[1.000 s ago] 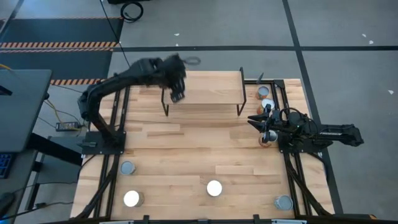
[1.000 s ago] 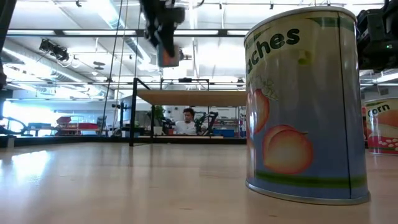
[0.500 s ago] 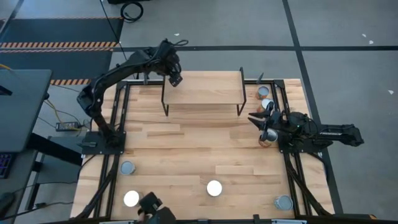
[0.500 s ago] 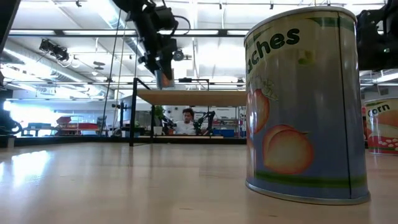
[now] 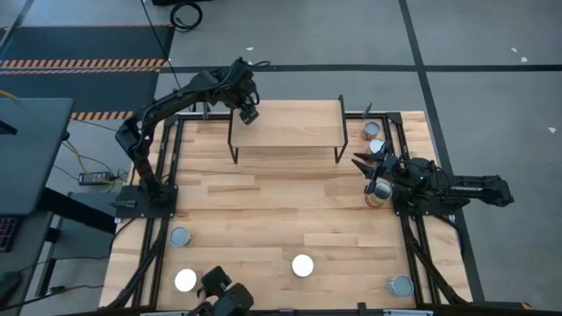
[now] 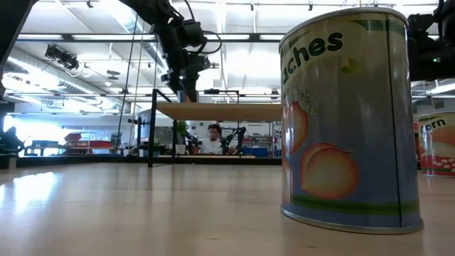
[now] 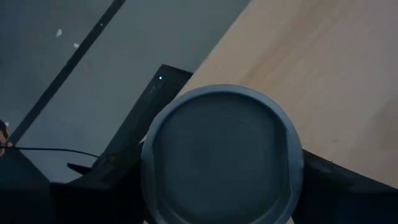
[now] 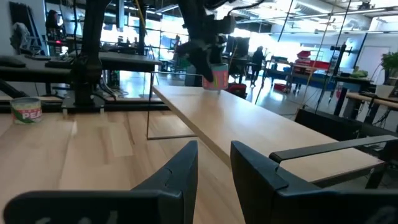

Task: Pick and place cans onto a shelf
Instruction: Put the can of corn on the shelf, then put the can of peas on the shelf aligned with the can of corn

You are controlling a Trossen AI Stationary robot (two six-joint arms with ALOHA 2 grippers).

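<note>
One can (image 7: 222, 155) in opening left gripper (image 5: 248, 112) jaws at shelf (image 5: 290, 123); right gripper (image 5: 373, 171) jaws partly open.

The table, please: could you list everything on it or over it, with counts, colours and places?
front cans: four, two white lids and two grey, along the table edge farthest from the shelf
side cans: three, one grey lid, one white, one orange-labelled, by the shelf's right end; the orange one is beside the right gripper
can in left gripper: one, grey lid, at the shelf's far left corner
shelf: one, light wood top, black legs, far middle of the table
table: one, light wood slats
dark object: one, black, front edge; cannot tell what it is
left gripper: opening around the can
right gripper: partly open, empty, at the right side
</note>
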